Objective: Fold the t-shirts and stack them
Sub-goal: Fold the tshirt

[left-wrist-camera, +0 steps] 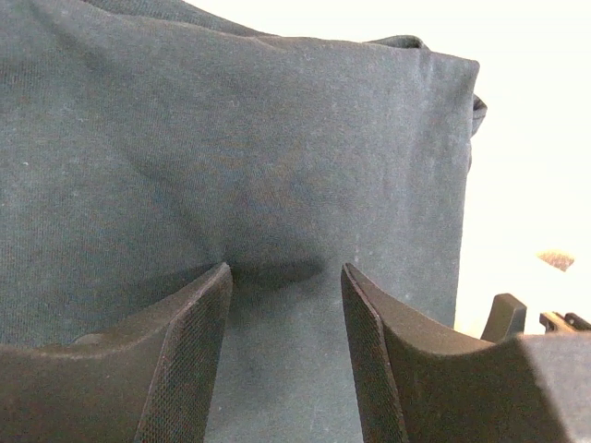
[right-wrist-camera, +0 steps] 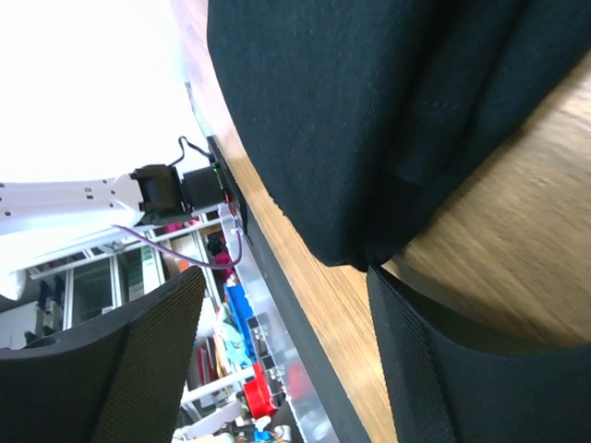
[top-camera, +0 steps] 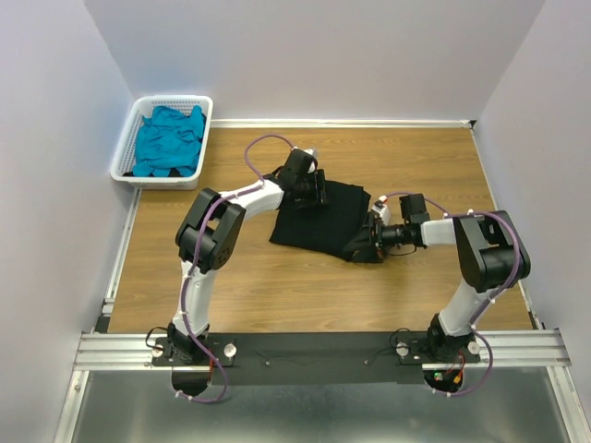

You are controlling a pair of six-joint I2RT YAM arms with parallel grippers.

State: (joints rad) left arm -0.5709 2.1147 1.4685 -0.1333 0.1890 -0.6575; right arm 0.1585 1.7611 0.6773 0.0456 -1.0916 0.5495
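At frame centre: black t-shirt (top-camera: pixel 325 220).
Jaws parted: left gripper (top-camera: pixel 312 196) on its upper edge, right gripper (top-camera: pixel 367 243) at its lower-right corner.

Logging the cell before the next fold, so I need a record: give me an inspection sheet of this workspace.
Surface: wooden table.
Job's things: black t-shirt folded over mid-table; teal t-shirt bunched in the white basket, far left.
Clutter: nothing seen.
Tools: left tool open over the black t-shirt; right tool open at its near right corner.
Cables: purple cables looped along both arms.
Surroundings: pale walls on three sides; metal rail at near edge.
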